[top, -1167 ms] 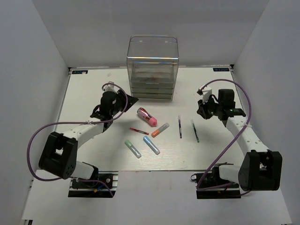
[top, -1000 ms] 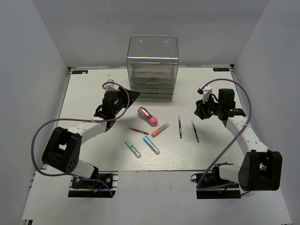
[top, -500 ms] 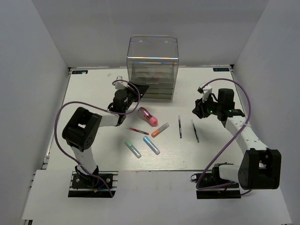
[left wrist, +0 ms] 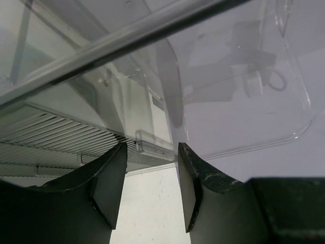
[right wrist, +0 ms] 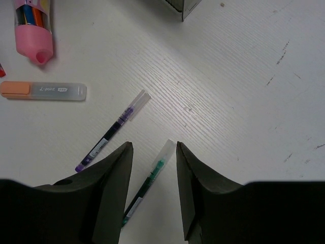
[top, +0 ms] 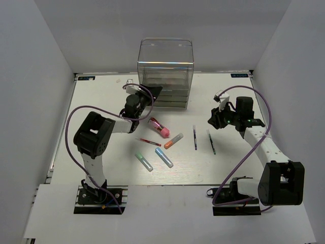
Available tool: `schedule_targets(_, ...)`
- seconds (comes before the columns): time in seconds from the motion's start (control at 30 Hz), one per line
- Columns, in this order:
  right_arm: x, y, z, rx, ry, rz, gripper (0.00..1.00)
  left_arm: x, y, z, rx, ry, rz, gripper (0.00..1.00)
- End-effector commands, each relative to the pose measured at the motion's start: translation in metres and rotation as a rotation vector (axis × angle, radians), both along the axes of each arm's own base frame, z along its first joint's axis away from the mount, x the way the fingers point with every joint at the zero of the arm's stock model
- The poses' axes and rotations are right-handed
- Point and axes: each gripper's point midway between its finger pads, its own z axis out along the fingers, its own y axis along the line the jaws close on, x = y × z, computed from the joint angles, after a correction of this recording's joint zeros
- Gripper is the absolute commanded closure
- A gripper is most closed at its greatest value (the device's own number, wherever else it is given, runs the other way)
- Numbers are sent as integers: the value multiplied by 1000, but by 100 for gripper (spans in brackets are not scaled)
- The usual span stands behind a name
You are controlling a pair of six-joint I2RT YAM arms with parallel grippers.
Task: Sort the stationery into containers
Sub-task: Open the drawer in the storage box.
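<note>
Cabinet (top: 165,66) at far centre, drawers apparently shut. Left gripper (left wrist: 151,152) spread, jaws flanking drawer tab (left wrist: 152,144), not pinching. Judged step: opening a drawer. Next: close on the tab, pull. Right gripper (right wrist: 152,150) spread, empty, over thin dark pen (right wrist: 146,189). Pen lies right of centre, long axis near-to-far, clear cap far.
</note>
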Motion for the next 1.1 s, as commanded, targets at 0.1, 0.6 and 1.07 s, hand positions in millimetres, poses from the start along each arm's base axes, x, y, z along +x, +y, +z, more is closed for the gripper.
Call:
schedule_targets(0.1,6,5,7,21,-31,20,54,15,-2,15,-25,-39,37,45)
schedule_targets(0.6,1,4,3,19,-29,28,56,19,-2,21,-86,-87,43,81)
schedule_targets(1.07,-12,19,7,63,-41,119,56,-14,-6,31,-102,-106,-18,100)
